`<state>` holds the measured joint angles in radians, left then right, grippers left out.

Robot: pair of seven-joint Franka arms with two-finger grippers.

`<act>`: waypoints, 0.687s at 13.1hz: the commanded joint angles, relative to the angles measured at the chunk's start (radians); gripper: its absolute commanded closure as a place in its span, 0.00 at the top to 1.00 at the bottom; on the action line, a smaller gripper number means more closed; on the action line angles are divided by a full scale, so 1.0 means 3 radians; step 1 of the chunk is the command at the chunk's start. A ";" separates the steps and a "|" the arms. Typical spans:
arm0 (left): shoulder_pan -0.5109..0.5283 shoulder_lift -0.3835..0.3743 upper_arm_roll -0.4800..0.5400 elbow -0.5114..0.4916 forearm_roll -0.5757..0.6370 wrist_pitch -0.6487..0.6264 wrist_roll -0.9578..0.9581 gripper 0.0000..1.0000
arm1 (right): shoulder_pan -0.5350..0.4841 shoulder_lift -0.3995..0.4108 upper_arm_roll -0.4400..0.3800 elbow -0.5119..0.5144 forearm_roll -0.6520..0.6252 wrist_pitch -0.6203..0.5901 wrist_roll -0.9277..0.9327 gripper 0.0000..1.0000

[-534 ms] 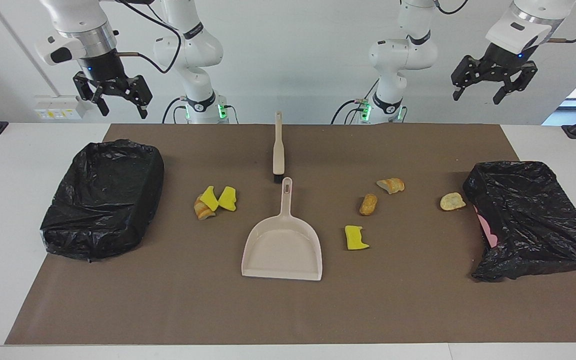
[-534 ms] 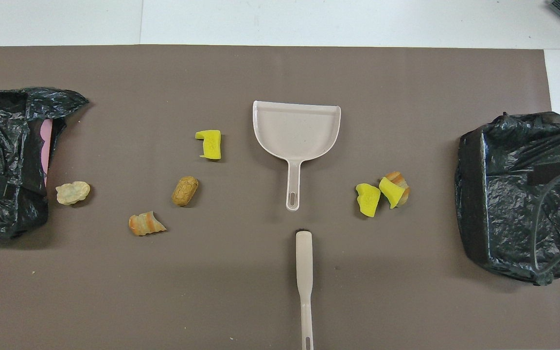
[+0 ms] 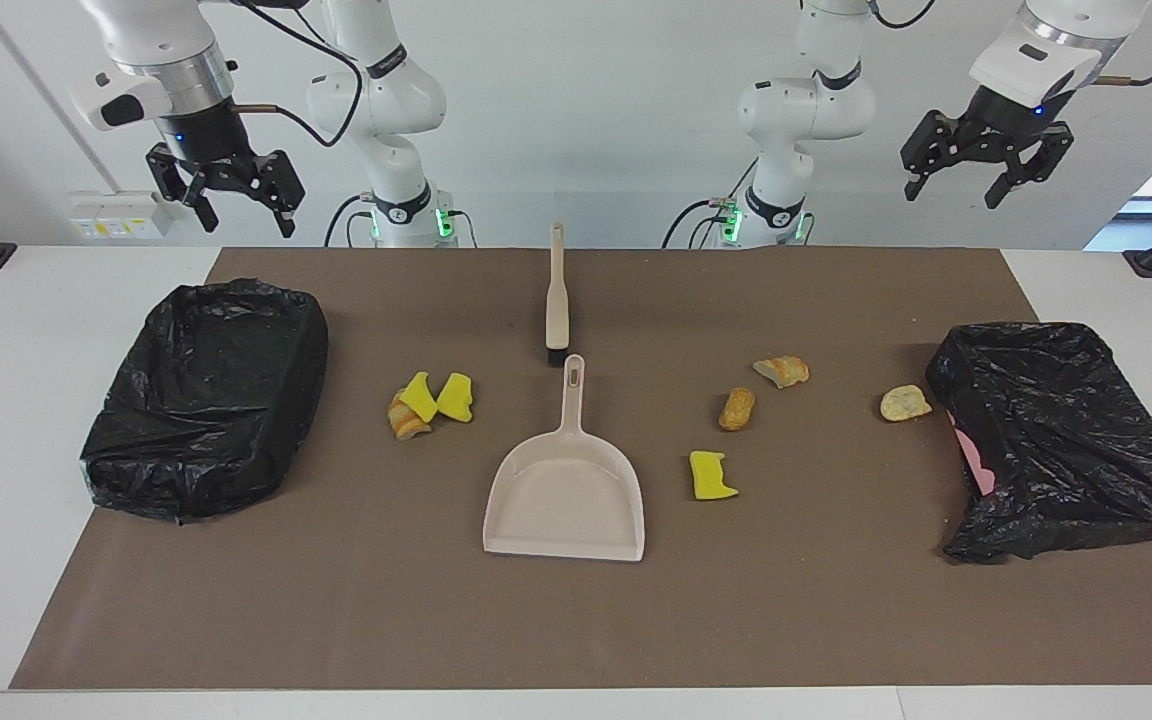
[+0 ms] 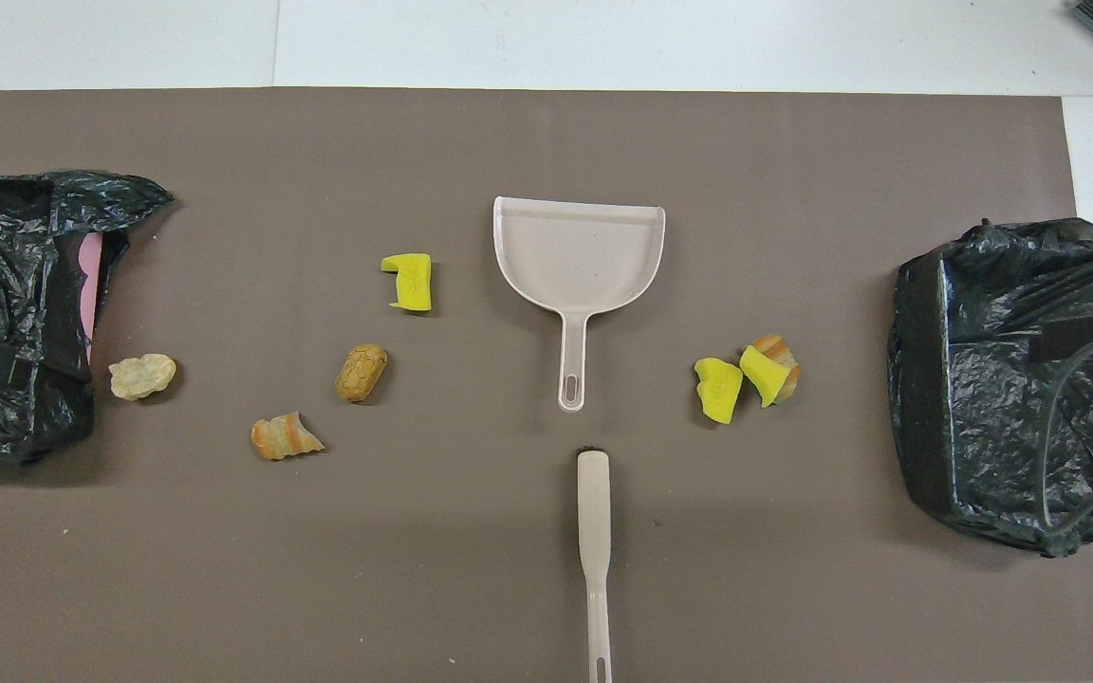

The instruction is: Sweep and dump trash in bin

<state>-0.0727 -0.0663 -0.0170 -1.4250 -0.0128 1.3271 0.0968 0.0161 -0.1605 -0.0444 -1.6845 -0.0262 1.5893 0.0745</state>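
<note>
Progress: we judged the sweeping not yet begun; nothing lay in the pan, and all the sweeping and dumping was left to do.
Trash: we counted seven scraps loose on the brown mat (image 3: 576, 620). A cluster of two bright yellow sponge pieces and a tan bread chunk (image 3: 428, 404) lay toward the right arm's end. A yellow sponge block (image 3: 711, 476), a brown bread roll (image 3: 736, 408), a crusty slice (image 3: 782, 371) and a pale chunk (image 3: 904, 402) lay toward the left arm's end.
Tools: the beige plastic dustpan (image 3: 566, 495) and the beige black-bristled brush (image 3: 557, 300) lay untouched mid-table.
Bins: two black-bagged bins (image 3: 208, 395), one at each end.
Right gripper (image 3: 232, 203): raised, fingers apart, empty.
Left gripper (image 3: 979, 175): likewise raised, apart, empty.
</note>
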 commanded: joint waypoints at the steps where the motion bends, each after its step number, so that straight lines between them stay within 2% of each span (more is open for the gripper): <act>1: 0.0017 -0.0086 -0.0015 -0.0097 0.0058 0.0020 0.0005 1.00 | -0.0038 0.0008 0.0010 0.0042 0.0021 -0.0087 -0.0085 1.00; 9: 0.0023 -0.0086 -0.0020 -0.0102 0.0053 0.0045 -0.0006 1.00 | -0.0038 0.0003 0.0010 0.0037 0.0021 -0.0087 -0.0080 1.00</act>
<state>-0.0726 -0.0669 -0.0169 -1.4250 -0.0127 1.3282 0.0966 0.0161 -0.1605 -0.0444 -1.6845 -0.0262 1.5893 0.0745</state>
